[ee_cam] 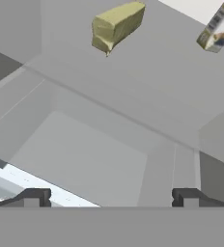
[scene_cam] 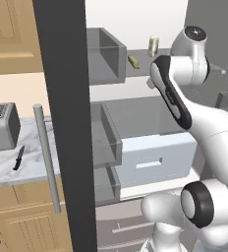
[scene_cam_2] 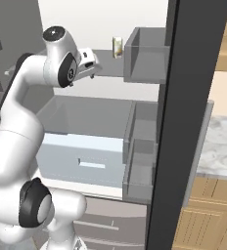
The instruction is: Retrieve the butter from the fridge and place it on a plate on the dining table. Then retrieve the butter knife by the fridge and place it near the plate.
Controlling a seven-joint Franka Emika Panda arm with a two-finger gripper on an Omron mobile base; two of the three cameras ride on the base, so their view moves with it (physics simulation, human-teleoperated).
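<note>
1. The butter, a small yellow stick, is lying on a grey shelf inside the open fridge; in the left base view it is sitting near the shelf's front edge.
2. A pale rectangular carton is standing upright on the same shelf, near the butter but apart from it; the hand view is showing it to the right of the butter, and the right base view is showing it against the white back wall.
3. The gripper is hanging in front of the shelf with its jaws spread wide and nothing between them; the two dark fingertips are standing well apart and short of the butter.
4. The arm is rising from the base and bending toward the shelf.
5. A pale drawer is sitting below the shelf.
6. The fridge's dark door is standing open edge-on, with grey door bins on its inner side and a long vertical bar handle on its outer side.
7. The butter knife, slim and all dark, is lying on the marble counter left of the door, just beside a toaster.
</note>
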